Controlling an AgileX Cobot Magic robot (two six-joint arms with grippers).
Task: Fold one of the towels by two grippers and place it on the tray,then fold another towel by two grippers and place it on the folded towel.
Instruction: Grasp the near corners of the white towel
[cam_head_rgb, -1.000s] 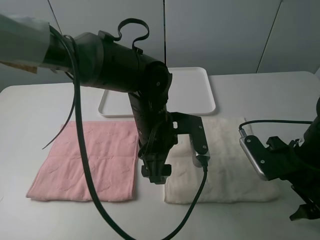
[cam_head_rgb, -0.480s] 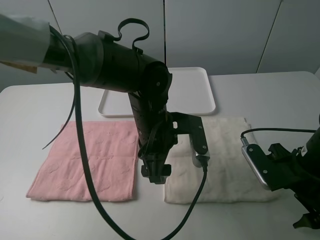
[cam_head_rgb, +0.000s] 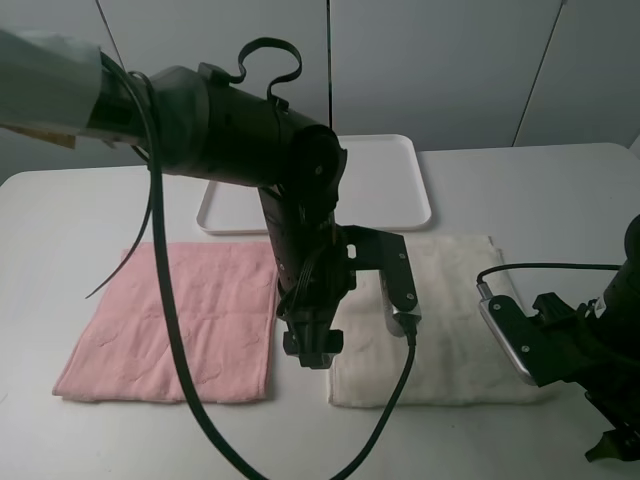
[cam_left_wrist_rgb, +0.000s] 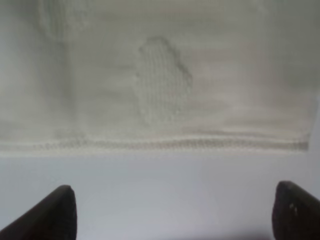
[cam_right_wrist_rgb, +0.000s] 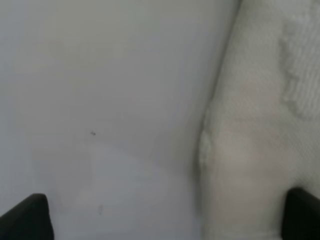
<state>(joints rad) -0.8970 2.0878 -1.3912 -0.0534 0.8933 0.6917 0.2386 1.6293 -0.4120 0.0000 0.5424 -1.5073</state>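
A pink towel (cam_head_rgb: 165, 320) lies flat at the front left of the table. A white towel (cam_head_rgb: 450, 330) lies flat to its right. The white tray (cam_head_rgb: 370, 180) stands empty behind them. My left gripper (cam_head_rgb: 312, 350) hangs low at the white towel's left edge, between the two towels. In the left wrist view it (cam_left_wrist_rgb: 177, 215) is open, over bare table just off the towel's hem (cam_left_wrist_rgb: 160, 144). My right gripper (cam_head_rgb: 610, 445) is low by the white towel's front right corner. In the right wrist view it (cam_right_wrist_rgb: 165, 220) is open, astride the towel's edge (cam_right_wrist_rgb: 260, 125).
The left arm's black body (cam_head_rgb: 250, 130) and its cables (cam_head_rgb: 170, 330) reach over the tray's front left and the pink towel. The right arm's camera mount (cam_head_rgb: 515, 330) covers the white towel's right edge. Bare table lies just below both towels.
My right arm has moved down and toward the front right corner of the view, nearer the table. My left arm has barely moved. Both towels lie as before.
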